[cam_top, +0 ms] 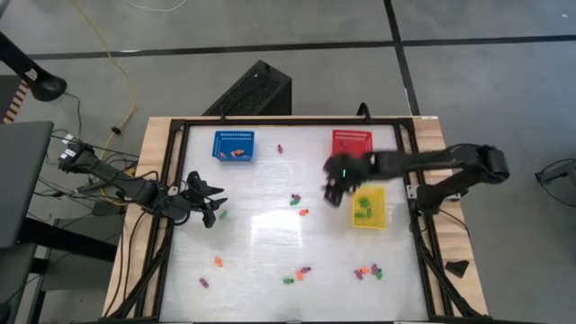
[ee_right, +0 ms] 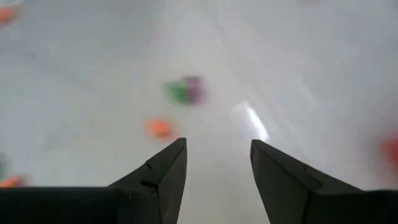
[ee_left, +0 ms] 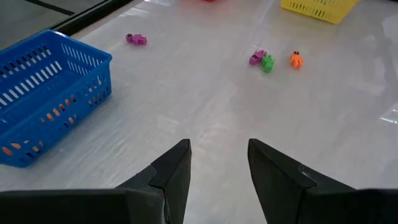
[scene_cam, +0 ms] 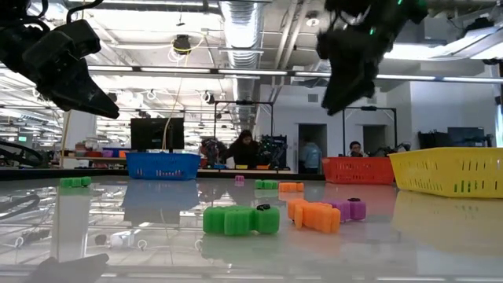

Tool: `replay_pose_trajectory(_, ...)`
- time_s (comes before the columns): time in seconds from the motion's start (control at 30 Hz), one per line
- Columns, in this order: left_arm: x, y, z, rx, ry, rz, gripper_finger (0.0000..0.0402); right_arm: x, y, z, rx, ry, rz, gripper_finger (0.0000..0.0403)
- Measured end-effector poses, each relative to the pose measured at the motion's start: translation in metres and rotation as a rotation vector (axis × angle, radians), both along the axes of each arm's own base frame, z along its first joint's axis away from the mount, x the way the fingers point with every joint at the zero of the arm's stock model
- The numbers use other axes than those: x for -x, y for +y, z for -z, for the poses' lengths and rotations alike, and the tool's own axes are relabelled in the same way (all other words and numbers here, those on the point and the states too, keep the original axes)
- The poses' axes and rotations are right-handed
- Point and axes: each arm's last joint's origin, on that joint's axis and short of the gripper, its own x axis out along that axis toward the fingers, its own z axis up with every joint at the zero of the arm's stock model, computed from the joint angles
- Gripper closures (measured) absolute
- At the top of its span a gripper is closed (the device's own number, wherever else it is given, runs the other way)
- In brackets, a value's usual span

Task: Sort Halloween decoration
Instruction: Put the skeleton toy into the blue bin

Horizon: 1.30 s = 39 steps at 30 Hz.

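Small orange, purple and green trinkets lie scattered on the white table: a green and purple pair (cam_top: 294, 200), an orange one (cam_top: 304, 213), and clusters near the front (cam_top: 297, 275) (cam_top: 367, 271). My left gripper (cam_top: 216, 212) hovers open over the table's left part, with a green trinket (cam_top: 223, 214) beside it. In its wrist view the open fingers (ee_left: 217, 168) hold nothing. My right gripper (cam_top: 333, 195) hangs open above the table, left of the yellow basket (cam_top: 369, 207). Its wrist view (ee_right: 217, 168) looks down at the pair (ee_right: 185, 90) and the orange trinket (ee_right: 160, 128).
A blue basket (cam_top: 234, 144) with orange pieces inside and a red basket (cam_top: 351, 141) stand near the far edge. The yellow basket holds green pieces. A black frame (cam_top: 171, 216) borders the table. Bare white surface lies around the middle (cam_top: 270, 234). People show in the room behind (scene_cam: 245, 147).
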Motion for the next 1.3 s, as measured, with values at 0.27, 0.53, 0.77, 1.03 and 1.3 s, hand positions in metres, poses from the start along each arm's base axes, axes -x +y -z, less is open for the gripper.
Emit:
replay_pose_trajectory(0.27,0.0,0.0,0.0,0.0,0.004,0.002,0.0254,-0.035,0.099,0.049,0.201,-0.121,-0.193,0.0195)
replay_pose_trajectory(0.53,0.0,0.0,0.0,0.0,0.003,0.002,0.0254,-0.065,0.107,0.095,0.265,-0.146,-0.149,0.0195)
replay_pose_trajectory(0.77,0.0,0.0,0.0,0.0,0.003,0.002,0.0254,-0.073,0.097,0.116,0.318,-0.102,-0.11,0.0195)
replay_pose_trajectory(1.03,0.001,0.0,0.001,-0.018,0.017,0.008,0.0254,-0.062,0.082,0.129,0.316,-0.056,-0.103,0.0197)
replay_pose_trajectory(1.3,0.001,0.001,0.002,-0.029,0.029,0.0,0.0254,-0.054,0.071,0.147,0.229,-0.138,-0.108,0.0231)
